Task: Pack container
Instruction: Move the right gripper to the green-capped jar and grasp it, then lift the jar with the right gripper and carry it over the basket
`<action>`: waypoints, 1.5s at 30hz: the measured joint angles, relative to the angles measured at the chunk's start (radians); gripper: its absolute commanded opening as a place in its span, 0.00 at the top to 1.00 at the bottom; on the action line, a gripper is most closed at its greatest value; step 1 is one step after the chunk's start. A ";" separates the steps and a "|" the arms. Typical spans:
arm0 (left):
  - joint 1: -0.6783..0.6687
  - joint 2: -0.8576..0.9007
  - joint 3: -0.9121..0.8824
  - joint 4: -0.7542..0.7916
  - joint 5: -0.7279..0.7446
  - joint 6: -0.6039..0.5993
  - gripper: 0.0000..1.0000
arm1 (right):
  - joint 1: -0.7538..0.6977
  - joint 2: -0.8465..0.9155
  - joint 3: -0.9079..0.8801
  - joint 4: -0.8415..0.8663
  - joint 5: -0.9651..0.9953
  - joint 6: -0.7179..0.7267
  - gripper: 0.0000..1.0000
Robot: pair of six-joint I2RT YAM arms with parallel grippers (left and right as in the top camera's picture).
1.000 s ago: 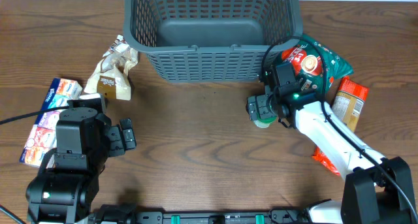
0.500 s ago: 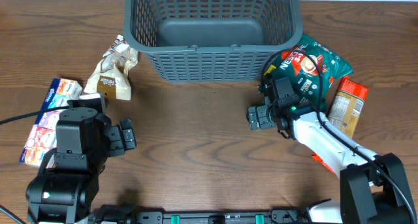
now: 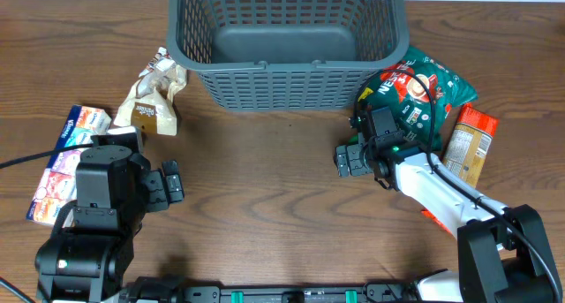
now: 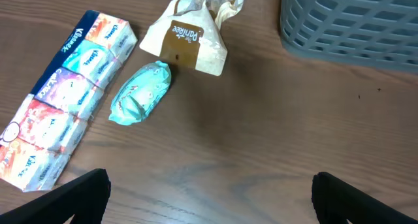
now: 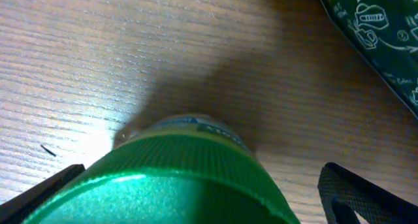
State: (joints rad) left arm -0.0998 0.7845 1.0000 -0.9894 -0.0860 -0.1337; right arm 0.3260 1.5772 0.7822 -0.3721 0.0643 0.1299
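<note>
The basket [image 3: 282, 87] sits empty at the far edge of the table [image 3: 265, 215]. Just off its front right corner, the right claw [image 3: 351, 159] is spread wide around a green-capped bottle [image 5: 176, 178] and has not clamped it. The bottle looks nearer one finger, so closing may shove it aside. The ribbed cap could also slip during the lift, and a low carry would strike the basket's wall. Off the basket's front left, the left claw [image 3: 171, 185] hangs open and empty.
</note>
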 measured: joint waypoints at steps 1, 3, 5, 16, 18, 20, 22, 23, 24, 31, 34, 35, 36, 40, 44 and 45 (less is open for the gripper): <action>0.000 0.000 0.000 0.000 0.000 0.000 0.01 | 0.000 0.000 0.000 0.003 0.000 0.001 0.11; 0.000 0.000 0.000 0.000 0.000 0.000 0.02 | 0.000 0.000 0.000 0.010 0.000 -0.001 0.24; 0.000 0.000 0.000 0.000 0.000 0.000 0.01 | 0.000 0.000 0.000 0.017 0.000 0.009 0.32; 0.000 0.000 0.000 -0.002 0.000 0.000 0.01 | 0.000 -0.002 0.002 0.029 0.004 0.012 0.85; 0.000 0.000 0.000 -0.002 0.000 0.000 0.01 | 0.000 -0.002 0.002 0.029 0.004 0.013 0.93; 0.000 0.000 0.000 -0.002 0.000 0.000 0.01 | 0.000 -0.002 0.002 0.029 0.004 0.012 0.99; 0.000 0.000 0.000 -0.002 0.000 0.000 0.01 | 0.000 -0.002 0.002 0.028 0.004 0.012 0.99; 0.000 0.000 0.000 -0.002 0.000 0.000 0.01 | 0.000 -0.002 0.002 0.028 0.004 0.012 0.99; 0.000 0.000 0.000 -0.002 0.000 0.000 0.01 | 0.000 -0.002 0.002 0.028 0.004 0.012 0.99; 0.000 0.000 0.000 -0.002 0.000 0.000 0.01 | 0.000 -0.002 0.002 0.023 0.004 0.015 0.99; 0.000 0.000 0.000 -0.002 0.000 0.000 0.01 | 0.000 -0.006 0.003 0.006 0.005 0.016 0.99; 0.000 0.000 0.000 -0.002 0.000 0.000 0.01 | 0.000 -0.008 0.003 -0.001 0.004 0.016 0.99; 0.000 0.000 0.000 -0.002 0.000 0.000 0.02 | 0.000 -0.012 0.003 -0.010 0.004 0.016 0.99; 0.000 0.000 0.000 -0.002 0.000 0.000 0.01 | 0.000 -0.036 0.001 -0.041 0.004 0.017 0.99; 0.000 0.000 0.000 -0.002 0.000 0.000 0.02 | 0.000 -0.101 0.001 -0.072 0.004 0.025 0.99; 0.000 0.000 0.000 -0.002 0.000 0.000 0.01 | 0.000 -0.124 0.001 -0.082 0.003 0.028 0.99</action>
State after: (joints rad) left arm -0.0998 0.7845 1.0000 -0.9913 -0.0860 -0.1337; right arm 0.3260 1.4532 0.7830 -0.4545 0.0677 0.1577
